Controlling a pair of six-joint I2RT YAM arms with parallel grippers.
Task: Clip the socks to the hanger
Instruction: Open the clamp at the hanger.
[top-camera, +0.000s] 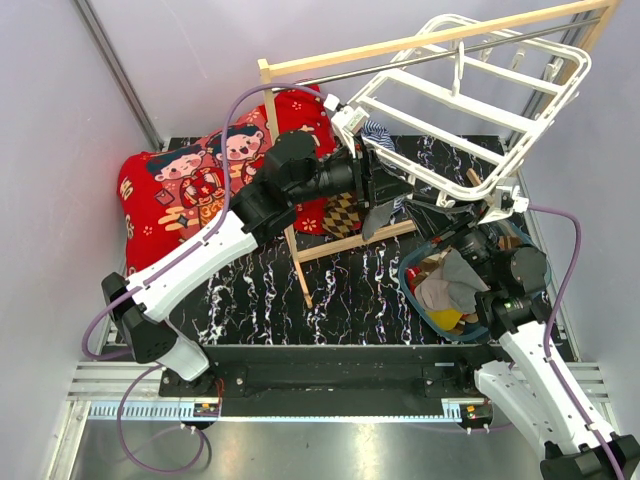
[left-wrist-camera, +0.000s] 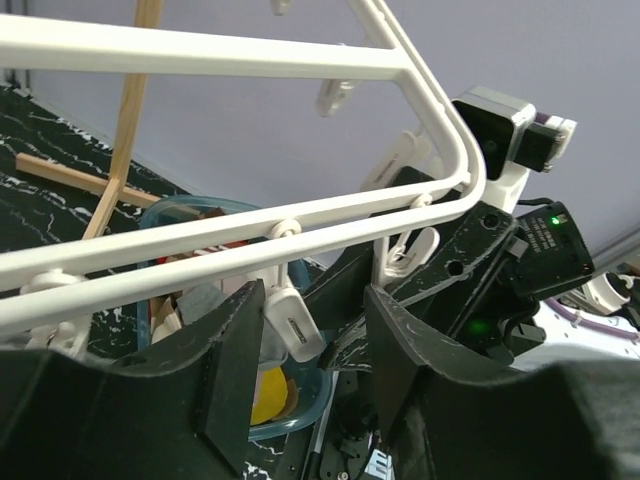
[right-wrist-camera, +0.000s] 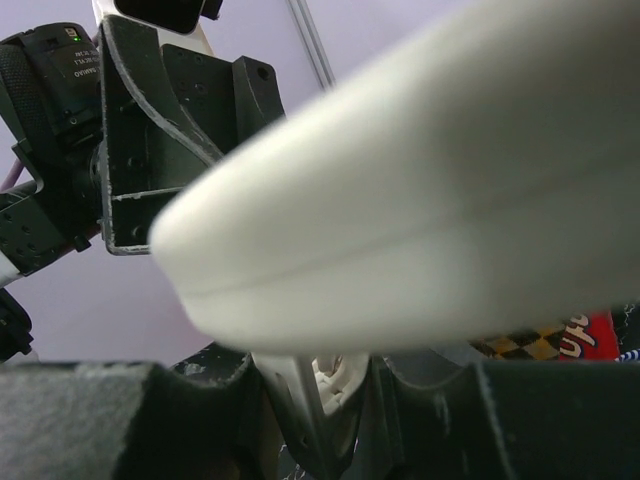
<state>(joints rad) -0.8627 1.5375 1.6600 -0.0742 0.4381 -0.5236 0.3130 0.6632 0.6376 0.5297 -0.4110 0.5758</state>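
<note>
left gripper (left-wrist-camera: 310, 335): jaws part open, white plastic clip peg (left-wrist-camera: 292, 328) between them (gap on one side) | right gripper (right-wrist-camera: 312, 395): grip unclear, white plastic grid hanger (right-wrist-camera: 450, 200) just above

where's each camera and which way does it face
top external: above, behind the bases, looking down at the table; left arm and right arm reach the hanger.
left wrist: on the left arm, facing the right arm under the hanger; left gripper at bottom.
right wrist: beneath a blurred hanger bar, facing the left arm; right gripper at bottom.
shared: the hanger; each wrist view shows the other arm.
</note>
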